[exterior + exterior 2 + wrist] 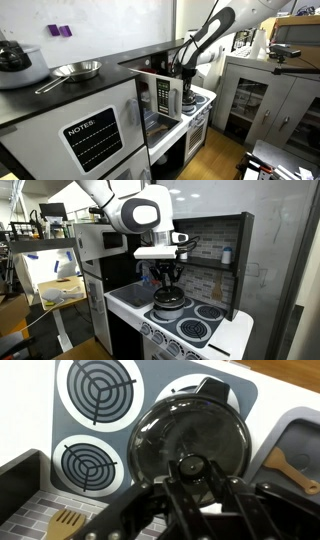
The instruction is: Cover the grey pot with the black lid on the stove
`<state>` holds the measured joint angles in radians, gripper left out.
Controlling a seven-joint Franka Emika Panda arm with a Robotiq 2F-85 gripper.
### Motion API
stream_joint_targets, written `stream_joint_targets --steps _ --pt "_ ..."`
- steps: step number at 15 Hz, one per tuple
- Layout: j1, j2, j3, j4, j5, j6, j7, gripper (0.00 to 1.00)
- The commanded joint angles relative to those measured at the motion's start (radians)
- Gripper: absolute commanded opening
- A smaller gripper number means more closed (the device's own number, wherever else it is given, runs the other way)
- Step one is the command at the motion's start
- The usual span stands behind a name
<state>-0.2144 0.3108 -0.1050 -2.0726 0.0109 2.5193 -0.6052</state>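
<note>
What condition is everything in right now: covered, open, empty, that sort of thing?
Black lid: resting on the grey pot.
Grey pot: covered, standing on a burner of the stove.
Gripper: fingers closed on the lid's knob.
Large pot: lidded, on the countertop.
Silver pan: uncovered, looks empty.

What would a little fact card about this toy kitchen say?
place: white stove with round burners
lid: black lid, right over the grey pot
gripper: gripper closed on the lid's knob
lid fully down: cannot tell
pot: mostly hidden under the lid
nearby: wooden spatula
</note>
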Motion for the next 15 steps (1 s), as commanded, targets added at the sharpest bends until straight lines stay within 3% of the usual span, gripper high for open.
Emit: stream_joint_targets --steps 1,15 --pt "-0.022 0.021 0.025 0.026 0.008 0.0 -0.013 0.08" --pt "-0.034 0.043 0.034 0.045 0.011 -0.01 -0.02 0.08"
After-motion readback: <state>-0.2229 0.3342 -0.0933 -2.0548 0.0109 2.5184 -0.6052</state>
